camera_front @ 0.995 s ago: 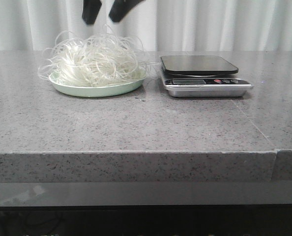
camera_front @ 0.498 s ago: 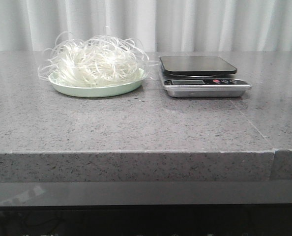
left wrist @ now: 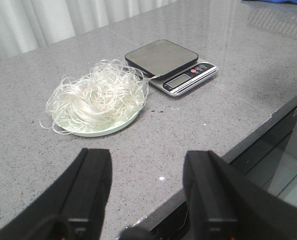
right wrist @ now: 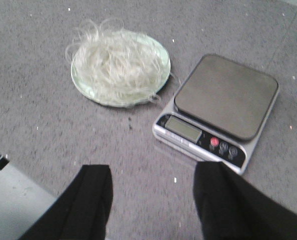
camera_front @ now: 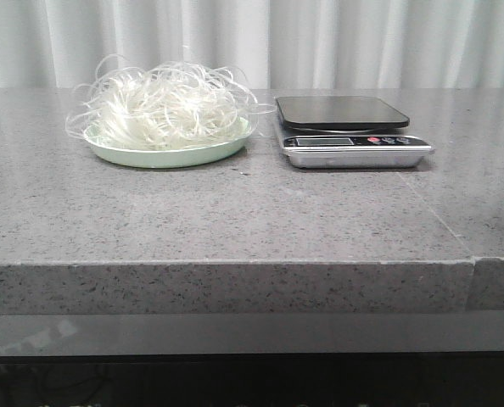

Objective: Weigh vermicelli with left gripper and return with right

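The vermicelli (camera_front: 163,106) is a fluffy white tangle lying on a pale green round plate (camera_front: 167,156) at the table's left. It also shows in the left wrist view (left wrist: 96,97) and in the right wrist view (right wrist: 118,67). A kitchen scale (camera_front: 347,127) with a bare dark platform stands just right of the plate. My left gripper (left wrist: 147,175) is open and empty, high over the table's front edge. My right gripper (right wrist: 153,195) is open and empty, high above the table in front of the scale (right wrist: 221,107). Neither gripper shows in the front view.
The grey speckled stone table (camera_front: 252,212) has a front edge near the bottom of the front view and a seam at the right. White curtains (camera_front: 320,42) hang behind the table.
Two seconds ago an open gripper's black fingers hung above the vermicelli at the top of the front view. They have risen out of that view. The vermicelli stays on the plate.
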### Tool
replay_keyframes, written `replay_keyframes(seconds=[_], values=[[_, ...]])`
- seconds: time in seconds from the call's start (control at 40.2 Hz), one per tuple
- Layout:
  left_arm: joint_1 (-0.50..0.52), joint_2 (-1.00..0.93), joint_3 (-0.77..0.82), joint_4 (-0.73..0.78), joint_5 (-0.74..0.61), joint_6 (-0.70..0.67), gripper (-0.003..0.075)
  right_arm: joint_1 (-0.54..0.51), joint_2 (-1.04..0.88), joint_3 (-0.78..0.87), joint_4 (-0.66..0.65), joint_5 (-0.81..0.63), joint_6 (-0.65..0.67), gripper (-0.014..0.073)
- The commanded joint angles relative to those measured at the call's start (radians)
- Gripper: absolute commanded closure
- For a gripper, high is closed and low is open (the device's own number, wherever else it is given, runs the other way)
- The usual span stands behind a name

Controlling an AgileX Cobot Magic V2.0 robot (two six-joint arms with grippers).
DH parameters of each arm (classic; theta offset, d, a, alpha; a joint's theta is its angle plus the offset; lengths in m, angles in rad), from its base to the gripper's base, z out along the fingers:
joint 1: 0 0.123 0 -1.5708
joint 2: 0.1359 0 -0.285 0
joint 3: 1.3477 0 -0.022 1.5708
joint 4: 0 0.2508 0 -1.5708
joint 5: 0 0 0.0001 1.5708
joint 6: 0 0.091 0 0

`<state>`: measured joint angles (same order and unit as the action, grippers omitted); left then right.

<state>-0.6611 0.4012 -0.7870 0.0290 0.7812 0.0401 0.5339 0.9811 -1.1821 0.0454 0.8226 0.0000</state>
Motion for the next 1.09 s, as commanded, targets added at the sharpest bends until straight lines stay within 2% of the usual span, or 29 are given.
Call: replay_keyframes(seconds=[0.0,0.224,0.448,0.821,0.97,1.07], values=[[-0.008,0.012,-0.025,-0.007,-0.075,-0.009,0.0293,-0.008,-0.114,0.06,-0.005,-0.05,-0.006,0.0107],[-0.008,0.012,-0.025,-0.007,-0.075,-0.009,0.0293,-0.008,-0.366,0.206,-0.011,0.04,-0.008,0.0107],[-0.008,0.012,-0.025,-0.007,-0.075,-0.009,0.0293,-0.008,-0.56,0.278,-0.016,0.136,-0.008,0.0107],[-0.008,0.012,-0.025,-0.007,-0.075,-0.009,0.0293,-0.008,-0.643,0.281,-0.016,0.209,-0.008,0.0109],[-0.008,0.012,-0.025,-0.029,-0.075,-0.009,0.0301,-0.008,-0.643,0.281,-0.016,0.217,-0.008,0.0172],[-0.008,0.012,-0.025,-0.057,-0.075,-0.009,0.0341,-0.008,-0.643,0.281,-0.016,0.217,-0.008,0.0274]])
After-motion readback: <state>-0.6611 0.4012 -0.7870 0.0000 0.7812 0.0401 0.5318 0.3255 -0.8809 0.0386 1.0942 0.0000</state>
